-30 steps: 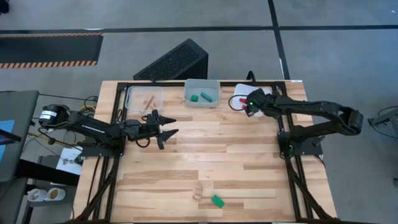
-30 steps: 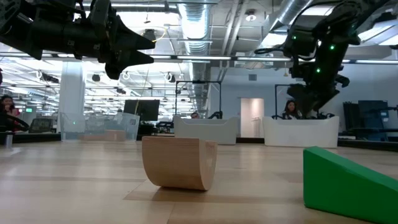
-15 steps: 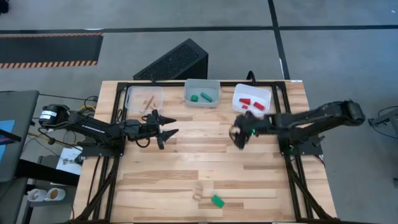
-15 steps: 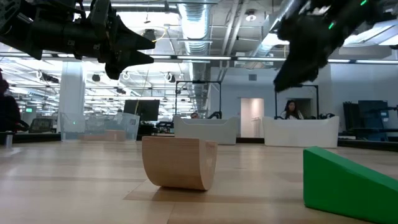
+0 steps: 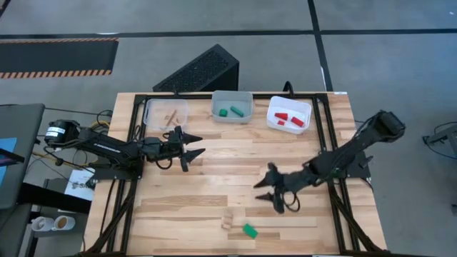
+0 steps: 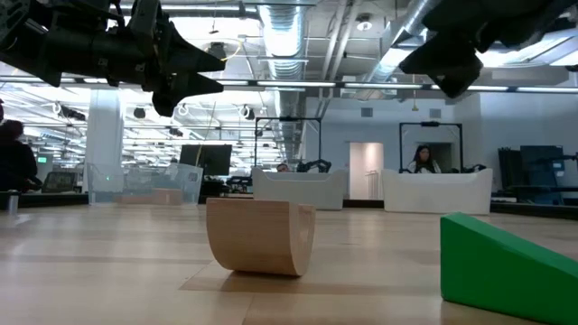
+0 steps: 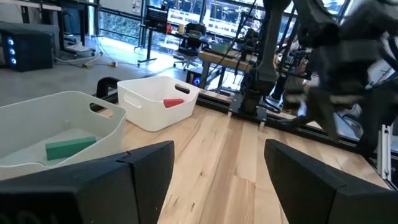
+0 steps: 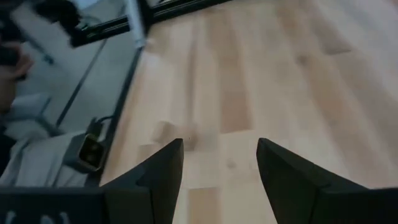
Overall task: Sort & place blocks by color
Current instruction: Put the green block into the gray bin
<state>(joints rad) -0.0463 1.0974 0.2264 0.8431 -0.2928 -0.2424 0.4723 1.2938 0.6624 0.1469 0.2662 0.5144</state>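
Two blocks lie near the table's near edge: a plain wood arch block [image 5: 227,220] [image 6: 260,235] resting on its curved back, and a green wedge [image 5: 249,230] [image 6: 506,266] flat on the table beside it. My right gripper [image 5: 269,193] [image 8: 217,155] is open above the table, a little toward the far right of these two blocks, fingers pointing toward the table's left. My left gripper [image 5: 193,145] [image 7: 217,163] hovers open near the clear tray, holding nothing. Other blocks lie in the trays.
Three trays stand along the far edge: a clear tray [image 5: 166,112] with plain wood pieces, a middle tray [image 5: 232,106] [image 7: 62,134] with green blocks, and a white tray [image 5: 289,114] [image 7: 158,102] with red blocks. Bare tabletop lies between the arms.
My right gripper has swung away from the white tray, moving toward the table's near edge and left, and has turned to point across the table toward the two loose blocks. The left arm has kept still. No block on the table has moved.
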